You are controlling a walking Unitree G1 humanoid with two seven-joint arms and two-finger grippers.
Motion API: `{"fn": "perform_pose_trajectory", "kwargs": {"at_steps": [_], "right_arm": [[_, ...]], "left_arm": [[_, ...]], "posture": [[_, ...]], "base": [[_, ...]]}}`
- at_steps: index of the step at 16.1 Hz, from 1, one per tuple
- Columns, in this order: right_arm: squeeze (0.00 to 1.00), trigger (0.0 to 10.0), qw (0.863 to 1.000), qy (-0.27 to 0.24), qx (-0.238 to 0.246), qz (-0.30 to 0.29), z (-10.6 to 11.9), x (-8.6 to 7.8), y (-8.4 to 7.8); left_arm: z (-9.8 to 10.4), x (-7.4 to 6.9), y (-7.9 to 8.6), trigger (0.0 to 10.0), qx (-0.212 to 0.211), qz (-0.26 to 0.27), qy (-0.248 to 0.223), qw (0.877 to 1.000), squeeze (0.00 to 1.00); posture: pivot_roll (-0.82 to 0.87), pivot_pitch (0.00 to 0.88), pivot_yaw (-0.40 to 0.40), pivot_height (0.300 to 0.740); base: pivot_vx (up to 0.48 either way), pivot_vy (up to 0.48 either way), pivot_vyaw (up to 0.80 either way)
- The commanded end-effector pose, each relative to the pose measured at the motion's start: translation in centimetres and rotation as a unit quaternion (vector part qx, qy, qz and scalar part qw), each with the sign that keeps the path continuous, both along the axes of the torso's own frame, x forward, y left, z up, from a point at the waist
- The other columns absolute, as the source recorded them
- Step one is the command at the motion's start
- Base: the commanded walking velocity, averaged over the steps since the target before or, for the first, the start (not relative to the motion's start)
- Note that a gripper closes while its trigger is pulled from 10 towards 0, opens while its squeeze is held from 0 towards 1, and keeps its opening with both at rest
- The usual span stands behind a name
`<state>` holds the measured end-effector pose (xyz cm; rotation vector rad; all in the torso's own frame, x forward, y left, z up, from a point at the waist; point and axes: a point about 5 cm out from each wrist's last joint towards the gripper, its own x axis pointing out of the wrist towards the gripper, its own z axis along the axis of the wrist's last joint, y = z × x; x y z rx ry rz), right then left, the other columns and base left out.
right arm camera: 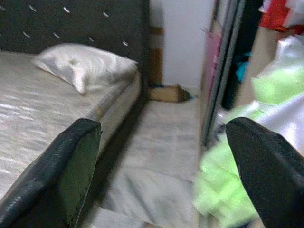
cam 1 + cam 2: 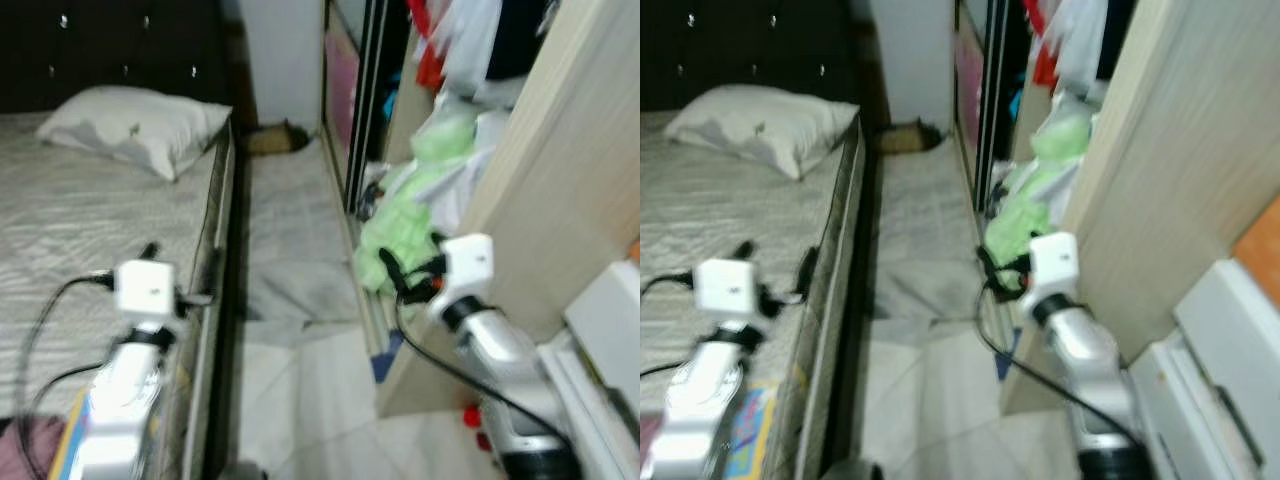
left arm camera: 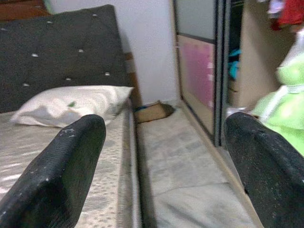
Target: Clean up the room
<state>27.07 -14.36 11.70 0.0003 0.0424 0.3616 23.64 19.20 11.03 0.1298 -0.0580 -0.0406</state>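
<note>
I see a narrow aisle (image 2: pixel 290 230) between bed (image 2: pixel 90 230) and wardrobe (image 2: pixel 560 200); green clothes (image 2: pixel 400 235) spill into it.

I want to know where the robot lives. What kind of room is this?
Most likely a bedroom. There is a bed with a grey quilted cover, a white pillow against a dark tufted headboard, and an open wardrobe spilling light green and white clothes.

no readable text, labels or numbers

A bed (image 2: pixel 90 230) lies at my ten o'clock, a pillow (image 2: pixel 135 125) on it; a wardrobe (image 2: pixel 560 190) with spilling clothes (image 2: pixel 400 235) stands at two o'clock, a rug (image 2: pixel 290 230) between them.
</note>
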Motion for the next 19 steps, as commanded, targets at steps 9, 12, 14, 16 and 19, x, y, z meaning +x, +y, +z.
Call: {"fn": "perform_pose_trajectory", "kwargs": {"at_steps": [9, 12, 14, 16, 19], "right_arm": [[0.00, 10.0, 0.999, -0.015, -0.004, 0.048, 0.6, -0.1, 0.7], [0.00, 10.0, 0.995, -0.010, -0.010, 0.095, 0.5, -0.4, 1.4], [0.00, 10.0, 0.992, 0.000, -0.018, 0.124, 0.2, -0.7, 1.6], [0.00, 10.0, 0.986, 0.019, -0.030, 0.164, -0.4, -1.3, 1.3], [0.00, 10.0, 0.974, 0.044, -0.039, 0.217, -1.0, -2.1, 1.1]], "left_arm": [[0.3, 0.2, -0.5, 10.0, -0.017, -0.004, -0.009, 1.000, 0.00], [0.3, 0.3, -0.6, 10.0, -0.014, -0.005, -0.009, 1.000, 0.00], [0.3, 0.3, -0.6, 10.0, -0.012, -0.007, -0.009, 1.000, 0.00], [0.2, 0.3, -0.6, 10.0, -0.012, -0.008, -0.008, 1.000, 0.00], [0.2, 0.3, -0.7, 10.0, -0.013, -0.013, -0.005, 1.000, 0.00]], "posture": [[-0.06, 0.000, -0.032, 0.740], [-0.06, 0.000, -0.032, 0.740], [-0.06, 0.000, -0.032, 0.740], [-0.06, 0.000, -0.032, 0.740], [-0.06, 0.000, -0.032, 0.740]], "base": [[0.000, -0.053, 0.42], [0.000, 0.000, 0.80], [0.000, 0.000, 0.80], [0.000, 0.000, 0.80], [0.000, 0.000, 0.80]]}}
